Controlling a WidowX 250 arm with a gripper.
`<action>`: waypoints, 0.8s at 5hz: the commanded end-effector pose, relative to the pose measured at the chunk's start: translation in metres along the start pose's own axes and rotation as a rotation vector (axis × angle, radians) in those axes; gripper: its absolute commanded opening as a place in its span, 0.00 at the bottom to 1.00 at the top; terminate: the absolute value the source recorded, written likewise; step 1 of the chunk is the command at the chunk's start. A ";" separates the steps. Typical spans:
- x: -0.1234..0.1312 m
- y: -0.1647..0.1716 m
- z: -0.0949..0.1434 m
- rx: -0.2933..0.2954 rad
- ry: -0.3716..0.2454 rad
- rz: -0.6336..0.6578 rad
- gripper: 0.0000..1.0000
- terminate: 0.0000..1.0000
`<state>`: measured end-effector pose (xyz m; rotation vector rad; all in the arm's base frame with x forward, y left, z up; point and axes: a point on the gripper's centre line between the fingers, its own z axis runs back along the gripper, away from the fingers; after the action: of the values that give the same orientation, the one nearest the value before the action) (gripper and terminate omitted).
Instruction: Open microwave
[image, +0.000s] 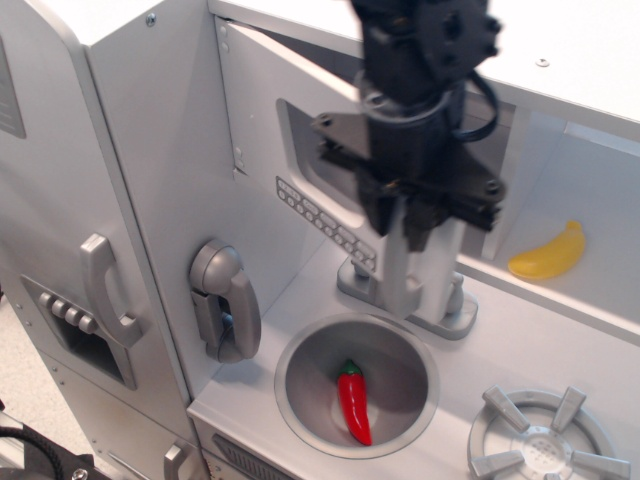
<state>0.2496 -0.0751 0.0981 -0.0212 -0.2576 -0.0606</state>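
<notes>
observation.image: microwave door part-open
Black tool (412, 215) clamps the vertical silver handle (398, 270) of the flat grey microwave door (270, 150), hinged frame-left

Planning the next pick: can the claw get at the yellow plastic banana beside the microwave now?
Probably yes: the yellow plastic banana lies exposed beside the grey microwave, but the claw must first release the vertical silver handle.

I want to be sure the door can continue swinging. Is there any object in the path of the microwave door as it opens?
Nothing visible blocks it. The gripper is at the handle, and the microwave door swings above the faucet and sink.
</notes>
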 end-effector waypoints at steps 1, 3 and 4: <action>-0.018 -0.020 0.018 -0.041 0.218 0.042 1.00 0.00; -0.019 -0.085 0.031 -0.175 0.245 -0.011 1.00 0.00; -0.002 -0.103 0.038 -0.193 0.173 -0.028 1.00 0.00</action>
<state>0.2285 -0.1746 0.1186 -0.1836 -0.0522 -0.1053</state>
